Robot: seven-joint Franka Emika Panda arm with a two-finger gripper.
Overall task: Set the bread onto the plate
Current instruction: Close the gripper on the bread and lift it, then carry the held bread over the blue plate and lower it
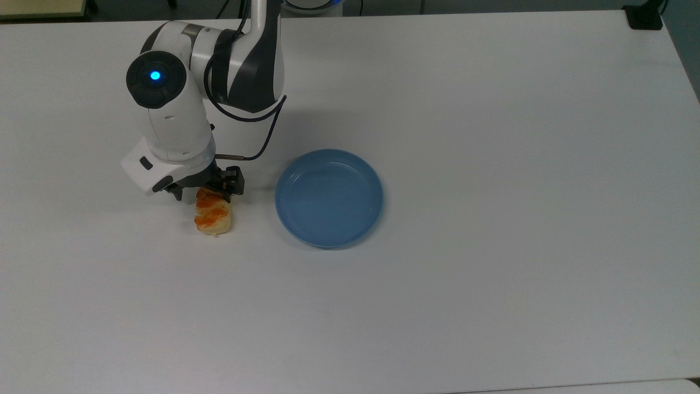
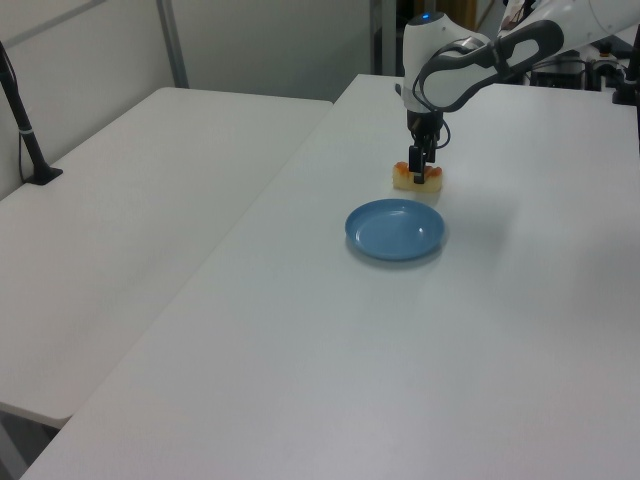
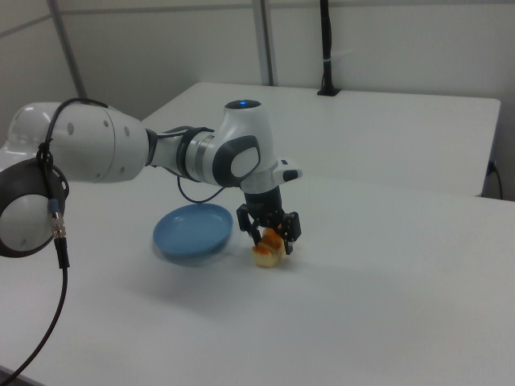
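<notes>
A: Bread (image 1: 214,217) sits on the desk (image 1: 492,273), just beside the plate (image 1: 328,198) on the top view's left. Plate has nothing on it, so nothing delivered.

B: Tool?

A: Tool (image 1: 203,192) is down over the far end of the bread, fingers straddling it in the right view. Gap is still wide, wider than the roll. It's not actually squeezing yet.

B: Left to do?

A: Likely finish the grip, lift, carry across, set it down on the plate.
</notes>
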